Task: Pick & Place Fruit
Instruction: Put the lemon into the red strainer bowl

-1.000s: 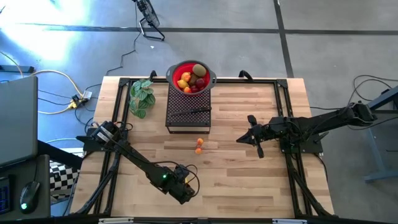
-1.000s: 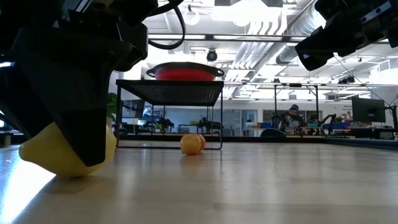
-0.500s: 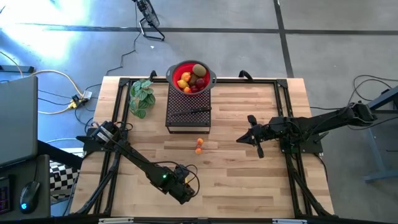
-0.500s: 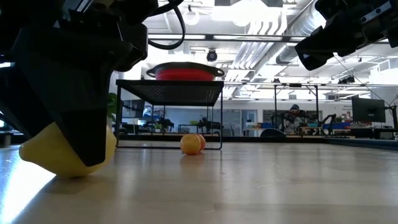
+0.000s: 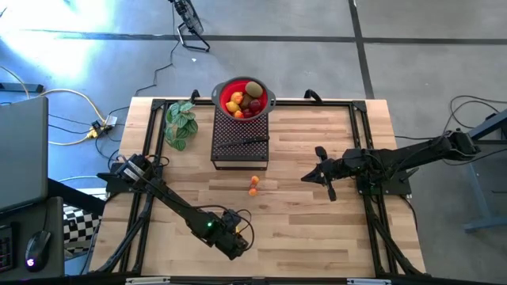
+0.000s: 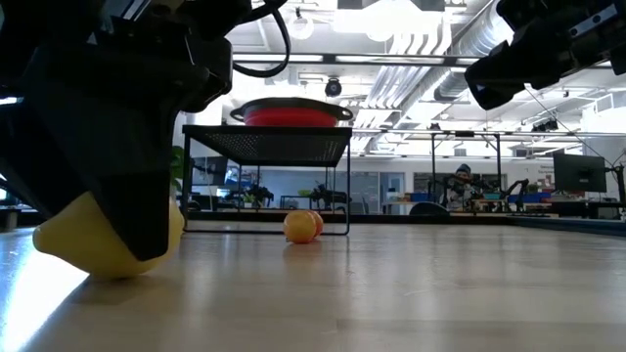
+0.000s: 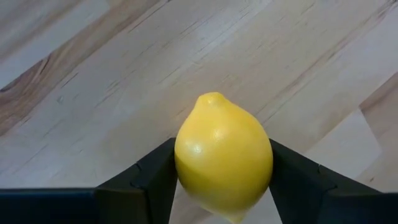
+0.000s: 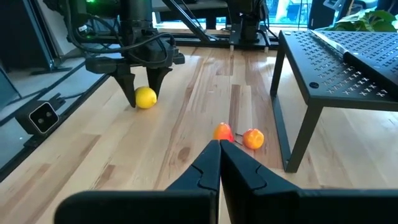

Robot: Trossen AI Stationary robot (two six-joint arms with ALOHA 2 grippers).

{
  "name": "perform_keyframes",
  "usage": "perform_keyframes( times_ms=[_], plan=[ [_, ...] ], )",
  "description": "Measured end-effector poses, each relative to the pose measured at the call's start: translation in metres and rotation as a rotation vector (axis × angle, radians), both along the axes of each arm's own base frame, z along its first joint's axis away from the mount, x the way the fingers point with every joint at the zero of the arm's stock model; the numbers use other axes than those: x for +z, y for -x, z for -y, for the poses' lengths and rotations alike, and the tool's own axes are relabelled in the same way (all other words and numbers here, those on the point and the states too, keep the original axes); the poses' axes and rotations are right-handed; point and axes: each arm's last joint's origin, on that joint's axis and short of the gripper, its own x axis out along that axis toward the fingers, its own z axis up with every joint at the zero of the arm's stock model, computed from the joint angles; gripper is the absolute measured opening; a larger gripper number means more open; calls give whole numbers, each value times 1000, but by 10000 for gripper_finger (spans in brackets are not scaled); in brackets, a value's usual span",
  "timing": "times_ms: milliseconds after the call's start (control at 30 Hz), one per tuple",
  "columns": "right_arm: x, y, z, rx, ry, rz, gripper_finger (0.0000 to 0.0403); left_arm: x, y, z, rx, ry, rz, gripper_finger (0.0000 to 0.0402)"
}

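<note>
Nothing much has changed in the last sec: your left pincer (image 7: pixel 221 186) stays low at the desk's (image 5: pixel 317 237) 6 o'clock edge, fingers either side of the lemon (image 7: pixel 222 155), touching it, lemon still on the wood, so grip looks set but no lift yet. Right pincer (image 8: pixel 219 163) pressed together, idle at 3 o'clock. Two small oranges (image 5: pixel 253 185) sit mid-desk; bowl (image 5: pixel 245 98) at 12 holds the rest.

We are looking at a light wooden table (image 5: pixel 317 229). Sitting directly on it are a yellow lemon (image 7: pixel 224 158) near the front edge, 2 small orange fruits (image 5: pixel 253 185) mid-table, a black mesh stand (image 5: pixel 240 141), and a green leafy plant (image 5: pixel 181 123).
</note>
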Motion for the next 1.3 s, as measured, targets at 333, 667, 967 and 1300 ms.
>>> perform_keyframes(
  times_ms=[333,667,967,1300],
  plan=[
    [-2,0,0,0,0,-17,3,20,-16,2,12,-37,119,203],
    [-4,1,0,1,7,-39,3,75,-50,-34,-153,-169,104,202],
    [-6,2,0,0,5,-70,3,146,-66,-93,-290,-323,38,202],
    [-6,2,0,0,5,-66,2,210,-65,-168,-331,-494,15,202]
  ],
)
